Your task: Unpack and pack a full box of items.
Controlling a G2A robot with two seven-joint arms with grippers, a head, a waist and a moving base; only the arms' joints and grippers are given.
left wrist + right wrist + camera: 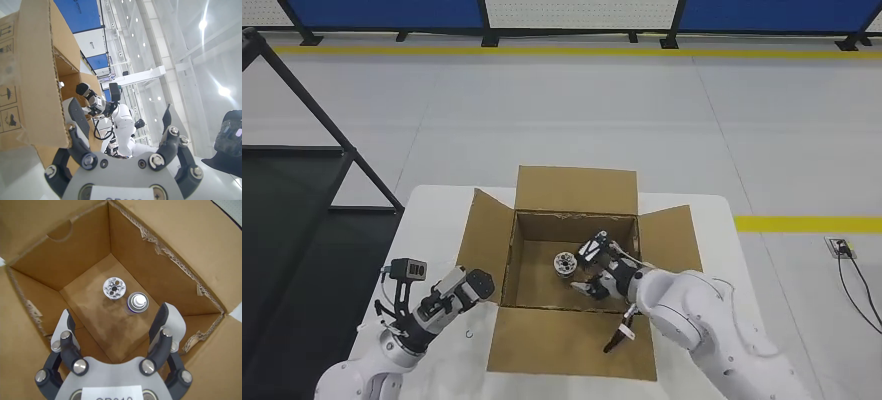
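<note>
As items lay inside, the right gripper (pixel 116 311) was held spread above the brown cardboard box (pixel 85 247).
A holed silver disc (pixel 114 288) and silver spray can (pixel 137 303) were grouped near its middle; the left gripper (pixel 120 106) was parked spread at its nine o'clock.

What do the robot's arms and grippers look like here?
The right arm and left arm have glossy white shells. The right gripper and left gripper match: two curved fingers, white-backed with dark textured pads, dark linkages, silver bolts, a grey plate with a white label. A black cable loops at the right wrist.
</note>
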